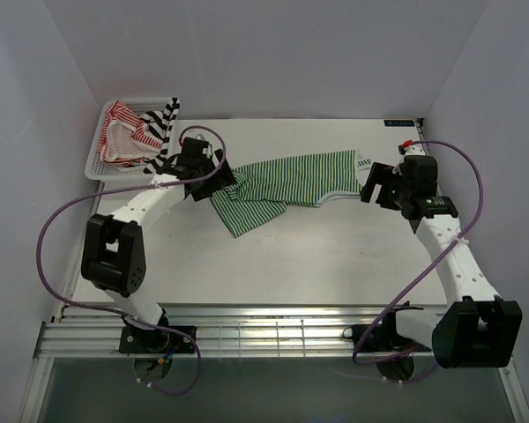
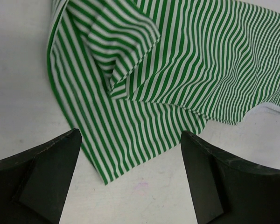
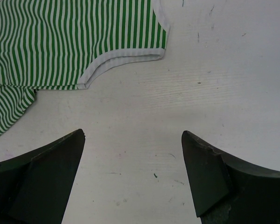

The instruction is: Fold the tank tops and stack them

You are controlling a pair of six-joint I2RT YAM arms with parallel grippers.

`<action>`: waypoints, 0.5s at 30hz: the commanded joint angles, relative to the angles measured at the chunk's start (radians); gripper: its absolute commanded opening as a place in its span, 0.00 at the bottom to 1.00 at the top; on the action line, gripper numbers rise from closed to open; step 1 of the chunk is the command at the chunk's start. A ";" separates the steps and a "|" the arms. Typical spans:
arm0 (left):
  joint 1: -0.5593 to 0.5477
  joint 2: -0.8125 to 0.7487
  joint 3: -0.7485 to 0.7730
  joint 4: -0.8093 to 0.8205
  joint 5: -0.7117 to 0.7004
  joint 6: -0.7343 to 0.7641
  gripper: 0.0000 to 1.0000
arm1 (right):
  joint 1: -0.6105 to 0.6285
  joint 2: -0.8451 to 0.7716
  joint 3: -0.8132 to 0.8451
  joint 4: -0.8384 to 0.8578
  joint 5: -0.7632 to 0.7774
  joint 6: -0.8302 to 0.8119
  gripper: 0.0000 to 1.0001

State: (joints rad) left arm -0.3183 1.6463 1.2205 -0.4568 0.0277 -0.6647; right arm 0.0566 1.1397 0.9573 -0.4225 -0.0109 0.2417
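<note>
The white table (image 1: 291,264) carries everything, and the green-and-white thin-striped cloth tank top (image 1: 291,181) lies spread across its middle. It is rumpled rather than folded: its left part is bunched and doubled over itself, and a long flap runs toward the near edge. In the right wrist view (image 3: 60,42) its white-bound hem and a curved armhole edge lie flat on bare tabletop. In the left wrist view (image 2: 177,70) a folded-over corner sits on top of the striped cloth. The black-and-white left arm (image 1: 132,211) reaches in to the left end of this green top, and the right arm (image 1: 458,264) comes up to its right end. A white plastic mesh basket (image 1: 101,159) stands left of the green top, beyond the left arm at the table's far corner. The red-and-white thin-striped tank top (image 1: 123,132) is heaped inside the basket, and the black-and-white broad-striped tank top (image 1: 163,123) is draped over the basket side nearest the green top. The left gripper (image 2: 130,140) hangs over the green top's left flap with its jaws spread wide — gripping nothing, the cloth lying loose beneath. The right gripper (image 3: 133,137) stands just off the green top's right end, likewise wide apart and empty — only table shows between its fingers.
</note>
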 commanded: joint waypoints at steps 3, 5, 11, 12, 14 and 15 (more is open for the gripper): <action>-0.005 0.194 0.203 0.009 0.098 0.083 0.98 | 0.002 0.118 0.066 0.083 -0.008 -0.024 0.90; -0.013 0.253 0.281 -0.005 0.109 0.105 0.98 | 0.002 0.173 0.084 0.094 -0.009 -0.022 0.90; -0.024 0.401 0.396 -0.105 -0.012 0.185 0.93 | 0.002 0.267 0.144 0.108 -0.012 -0.027 0.90; -0.024 0.411 0.410 -0.115 -0.049 0.191 0.91 | 0.002 0.273 0.149 0.108 -0.011 -0.028 0.90; -0.024 0.435 0.421 -0.120 -0.061 0.208 0.87 | 0.002 0.287 0.152 0.111 -0.009 -0.031 0.90; -0.024 0.443 0.436 -0.126 -0.063 0.212 0.87 | 0.002 0.290 0.153 0.111 -0.006 -0.033 0.90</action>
State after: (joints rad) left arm -0.3416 2.1048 1.5986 -0.5388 0.0235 -0.4999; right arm 0.0566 1.4235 1.0622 -0.3546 -0.0113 0.2268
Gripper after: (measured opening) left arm 0.876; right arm 0.900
